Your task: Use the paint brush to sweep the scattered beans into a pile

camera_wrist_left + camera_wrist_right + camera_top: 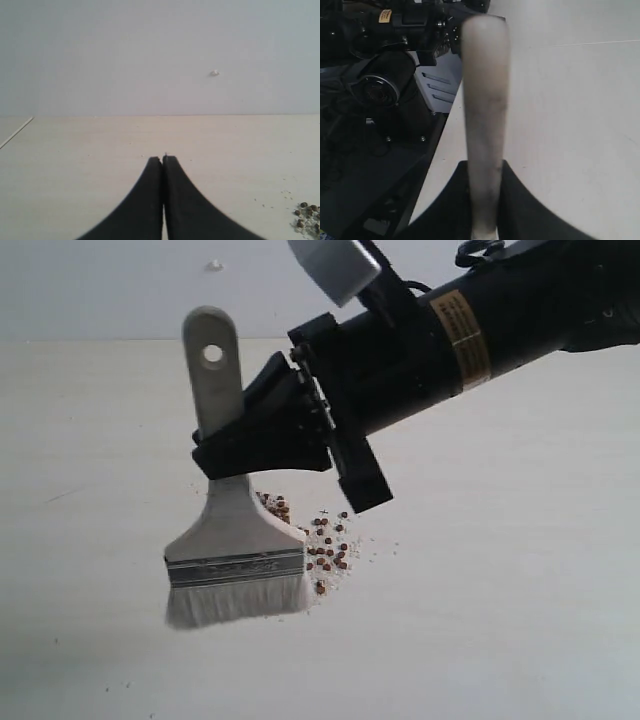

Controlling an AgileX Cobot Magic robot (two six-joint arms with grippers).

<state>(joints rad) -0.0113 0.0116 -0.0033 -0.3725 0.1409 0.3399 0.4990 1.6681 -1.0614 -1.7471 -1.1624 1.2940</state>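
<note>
My right gripper (225, 455) is shut on the paint brush (235, 545), clamping its pale wooden handle (485, 105) well below the holed end. The brush hangs upright, its silver ferrule and off-white bristles (238, 600) well above the table. The beans (328, 550), small reddish-brown ones mixed with pale crumbs, lie in a loose pile right beside and partly behind the brush head. In the left wrist view my left gripper (163, 159) is shut with nothing in it, and a few beans (307, 215) show at the frame's edge.
The pale wooden table (520, 620) spreads all round the brush. Stray crumbs (380, 545) lie just right of the pile. The right wrist view shows the table's edge and dark robot hardware (375, 90) beyond it. A grey wall (150, 50) stands behind.
</note>
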